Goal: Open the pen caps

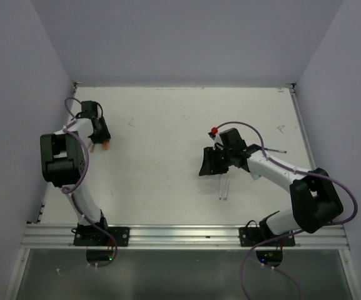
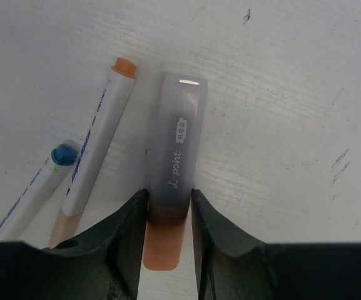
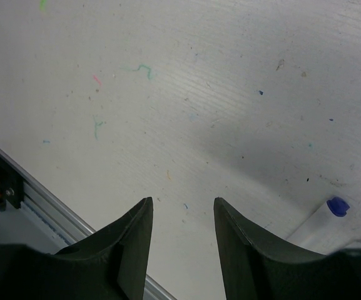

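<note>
One orange cap (image 2: 162, 250) lies in the slot between my left fingers (image 2: 121, 250), back toward the wrist and flat on the bench (image 2: 280, 125). Joined to it, a grey see-through barrel (image 2: 179, 144) runs straight out past the tips. Both tips press against that barrel just where grey meets orange, so I read the left fingers as narrowed onto it. Close beside the barrel, on its left, lies a white pen with an orange end (image 2: 99, 150), slightly angled. A white pen with a dark blue end (image 2: 33, 194) lies further left, apart from the fingers. From above, this group sits at the bench's far left. My right fingers (image 3: 130, 250) stand apart over bare bench. A white pen with a blue end (image 3: 321, 222) lies off to their right, not touching them. In the top view, two clear pens (image 1: 224, 184) lie just on their near side.
</note>
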Motion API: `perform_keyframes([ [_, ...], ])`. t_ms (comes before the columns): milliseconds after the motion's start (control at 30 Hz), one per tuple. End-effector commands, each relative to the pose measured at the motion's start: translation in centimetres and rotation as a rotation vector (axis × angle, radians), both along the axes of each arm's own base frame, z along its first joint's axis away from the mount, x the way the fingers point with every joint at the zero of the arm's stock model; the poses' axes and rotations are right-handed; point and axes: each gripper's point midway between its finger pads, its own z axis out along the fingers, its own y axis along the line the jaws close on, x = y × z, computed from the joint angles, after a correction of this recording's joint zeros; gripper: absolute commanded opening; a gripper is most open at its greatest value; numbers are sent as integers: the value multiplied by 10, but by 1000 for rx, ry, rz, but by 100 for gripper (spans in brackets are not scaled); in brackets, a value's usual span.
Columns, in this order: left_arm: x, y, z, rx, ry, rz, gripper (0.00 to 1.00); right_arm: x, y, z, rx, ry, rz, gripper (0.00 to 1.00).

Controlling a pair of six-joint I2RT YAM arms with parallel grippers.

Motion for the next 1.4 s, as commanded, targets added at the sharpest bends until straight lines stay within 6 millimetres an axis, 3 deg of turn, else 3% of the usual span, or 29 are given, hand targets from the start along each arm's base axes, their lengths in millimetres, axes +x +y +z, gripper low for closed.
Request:
perform_keyframes([
  [0, 1, -4, -5, -32, -25, -8, 36, 0, 2, 3, 17, -32, 27, 48],
  [167, -2, -16, -9, -72, -20, -27, 22, -1, 1, 7, 16, -36, 18, 48],
  [267, -3, -23, -5, -53, -11, -42, 5, -1, 0, 12, 16, -45, 10, 48],
  [300, -1, -25, 0, -45, -20, -52, 0, 0, 0, 16, 22, -51, 7, 48],
  [400, 1, -43, 22, -12, -53, -98, 0, -3, 1, 23, 36, -45, 4, 48],
  [500, 0, -81, 53, -31, -118, -191, 0, -4, 7, 35, 81, -39, -5, 48],
  [533, -8, -102, 55, -70, -129, -242, 0, -3, 11, 40, 105, -43, -4, 48],
  [600, -17, -134, 81, -188, -213, -308, 0, -4, 17, 47, 146, -22, -12, 50],
  [633, -29, -145, 74, -232, -222, -330, 0, -1, 21, 52, 168, -27, -15, 50],
  [667, -34, -157, 95, -287, -289, -345, 0, -1, 25, 57, 194, -14, -26, 51],
  [700, -46, -172, 99, -361, -303, -391, 0, 0, 28, 59, 213, -9, -28, 52],
  [733, -49, -181, 106, -392, -346, -411, 0, 1, 31, 63, 236, -6, -29, 53],
  [800, -74, -198, 110, -474, -360, -452, 0, 7, 39, 71, 282, -6, -49, 56],
  [833, -80, -207, 121, -491, -400, -492, 0, 11, 42, 75, 302, -17, -57, 56],
  [867, -90, -213, 115, -505, -383, -505, 0, 13, 43, 76, 313, -5, -73, 58],
  [1033, -122, -248, 128, -566, -416, -593, 0, 20, 60, 86, 352, -19, -88, 59],
  [1133, -139, -269, 125, -588, -399, -630, 0, 25, 70, 91, 350, -31, -102, 59],
  [1367, -161, -305, 123, -605, -395, -720, 0, 28, 97, 92, 357, -19, -112, 58],
])
